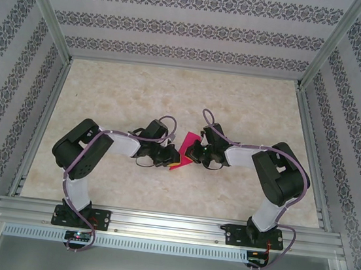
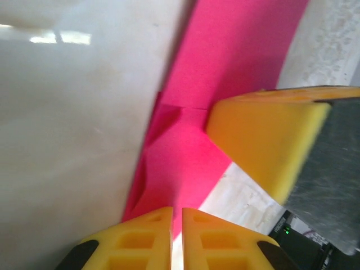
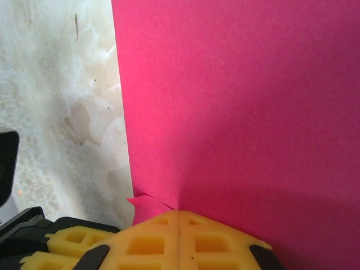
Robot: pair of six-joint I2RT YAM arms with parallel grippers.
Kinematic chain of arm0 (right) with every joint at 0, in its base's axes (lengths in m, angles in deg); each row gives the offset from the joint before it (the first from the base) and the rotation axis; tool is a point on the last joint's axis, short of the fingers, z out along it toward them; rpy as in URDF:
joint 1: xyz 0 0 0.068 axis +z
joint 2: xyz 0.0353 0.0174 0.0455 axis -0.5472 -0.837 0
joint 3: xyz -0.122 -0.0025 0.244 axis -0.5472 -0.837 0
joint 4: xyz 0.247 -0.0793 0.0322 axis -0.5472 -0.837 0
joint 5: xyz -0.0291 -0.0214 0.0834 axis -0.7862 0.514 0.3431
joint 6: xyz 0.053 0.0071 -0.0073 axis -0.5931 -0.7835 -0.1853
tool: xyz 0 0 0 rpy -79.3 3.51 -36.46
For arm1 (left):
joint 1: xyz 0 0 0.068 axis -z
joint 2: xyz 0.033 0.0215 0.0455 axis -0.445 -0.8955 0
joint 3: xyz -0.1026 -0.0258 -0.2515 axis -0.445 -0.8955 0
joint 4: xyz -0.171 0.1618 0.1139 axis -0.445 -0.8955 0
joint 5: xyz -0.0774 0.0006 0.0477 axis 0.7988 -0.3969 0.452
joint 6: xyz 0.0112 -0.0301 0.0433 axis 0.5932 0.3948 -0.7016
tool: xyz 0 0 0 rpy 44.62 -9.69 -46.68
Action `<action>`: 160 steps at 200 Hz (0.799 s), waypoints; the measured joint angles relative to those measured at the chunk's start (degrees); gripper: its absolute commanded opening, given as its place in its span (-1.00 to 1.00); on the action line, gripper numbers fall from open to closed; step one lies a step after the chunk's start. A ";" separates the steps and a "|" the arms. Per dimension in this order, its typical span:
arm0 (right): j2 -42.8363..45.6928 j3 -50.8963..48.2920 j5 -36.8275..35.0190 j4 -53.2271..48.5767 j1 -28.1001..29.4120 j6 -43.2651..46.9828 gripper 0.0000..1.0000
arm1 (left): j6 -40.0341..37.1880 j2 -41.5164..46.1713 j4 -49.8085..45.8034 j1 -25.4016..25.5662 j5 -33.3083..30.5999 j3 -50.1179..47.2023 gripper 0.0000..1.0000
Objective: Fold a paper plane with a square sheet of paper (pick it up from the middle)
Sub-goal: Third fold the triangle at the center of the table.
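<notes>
Square sheet of paper (image 3: 236, 101) is proving light, limp (edge crumpling), best pinched at folds; right pincer (image 3: 179, 215) is clamping it; left pincer (image 2: 176, 212) near-closed, grip unclear.

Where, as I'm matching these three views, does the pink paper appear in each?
Top external: pink paper just below the picture's centre.
Left wrist: pink paper as diagonal band, top right to bottom centre.
Right wrist: pink paper covers the right two-thirds.
Shared landmark: marbled table top beside it.
</notes>
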 measured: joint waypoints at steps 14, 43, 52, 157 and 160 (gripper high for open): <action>0.11 -0.02 -0.04 0.00 0.02 0.02 -0.85 | -0.02 0.09 0.13 0.02 -0.55 -0.24 -0.75; 1.25 -0.66 -0.87 -0.44 0.28 0.02 -0.81 | -0.26 0.61 1.25 0.39 -2.10 -1.31 -0.79; 2.29 -1.18 -1.57 -1.14 0.37 0.02 -0.81 | -0.31 0.72 1.38 0.39 -2.34 -1.49 -0.79; 8.02 -3.93 -2.16 0.81 4.17 -2.36 -0.88 | -3.30 1.03 -1.99 0.39 -3.61 -0.07 -0.83; 7.50 -3.93 -2.19 1.07 4.28 -2.60 -0.88 | -3.37 1.03 -2.10 0.39 -3.63 0.00 -0.83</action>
